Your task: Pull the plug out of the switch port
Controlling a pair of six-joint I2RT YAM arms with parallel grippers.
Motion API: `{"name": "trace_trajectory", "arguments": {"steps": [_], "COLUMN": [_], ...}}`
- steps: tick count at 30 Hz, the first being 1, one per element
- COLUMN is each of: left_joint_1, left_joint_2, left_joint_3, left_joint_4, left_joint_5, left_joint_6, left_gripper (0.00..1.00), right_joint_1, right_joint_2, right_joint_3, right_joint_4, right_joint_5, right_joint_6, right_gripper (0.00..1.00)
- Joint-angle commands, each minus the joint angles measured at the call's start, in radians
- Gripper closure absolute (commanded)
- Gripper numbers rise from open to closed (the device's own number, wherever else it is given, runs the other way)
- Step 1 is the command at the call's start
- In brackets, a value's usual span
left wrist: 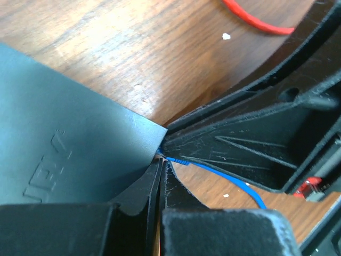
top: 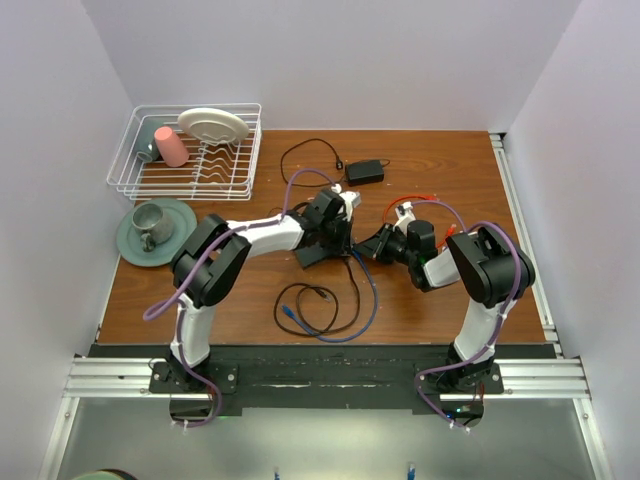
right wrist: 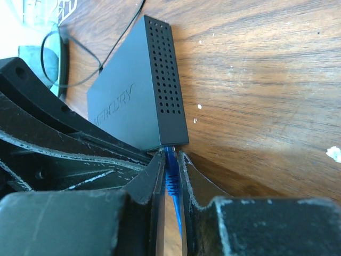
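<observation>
The switch (right wrist: 133, 96) is a flat matte-black box with a vented side, lying on the wooden table; it also shows in the top view (top: 310, 257) and the left wrist view (left wrist: 58, 138). A blue plug (right wrist: 170, 173) with a ribbed boot sits at the switch's near corner, its front end at the socket edge. My right gripper (right wrist: 170, 157) is shut on this plug, one finger on each side. My left gripper (left wrist: 161, 162) is shut with nothing between its fingers, its tips at the switch's corner, over the switch in the top view (top: 335, 232). The blue cable (left wrist: 234, 184) trails away.
A black power brick (top: 364, 171) with a thin cord lies behind the switch. A red cable (top: 410, 200) lies at the right. Black and blue cable loops (top: 310, 305) lie in front. A white dish rack (top: 185, 150) and a green plate with a mug (top: 155, 230) stand at the far left.
</observation>
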Motion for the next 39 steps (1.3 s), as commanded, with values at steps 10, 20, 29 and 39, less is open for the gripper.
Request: {"name": "trace_trajectory", "arguments": {"steps": [10, 20, 29, 39], "left_joint_1": [0.039, 0.041, 0.079, 0.295], "left_joint_2": [0.084, -0.152, -0.414, -0.315], "left_joint_3": [0.086, -0.067, -0.174, -0.217], "left_joint_4": [-0.098, 0.192, 0.443, 0.347], "left_joint_5": [-0.279, -0.060, 0.007, 0.099], "left_joint_6": [0.018, 0.023, -0.043, -0.127], "left_gripper": [1.00, 0.92, 0.63, 0.66], "right_joint_1": [0.003, 0.000, -0.054, -0.257], "right_joint_2": [-0.014, -0.206, -0.373, -0.307], "right_joint_3": [-0.059, 0.001, 0.138, 0.161], "right_joint_4": [-0.204, -0.311, -0.597, -0.560], "right_joint_5": [0.043, 0.065, 0.213, 0.198], "right_joint_6": [-0.050, -0.014, -0.048, 0.002], "right_gripper": [1.00, 1.00, 1.00, 1.00]}}
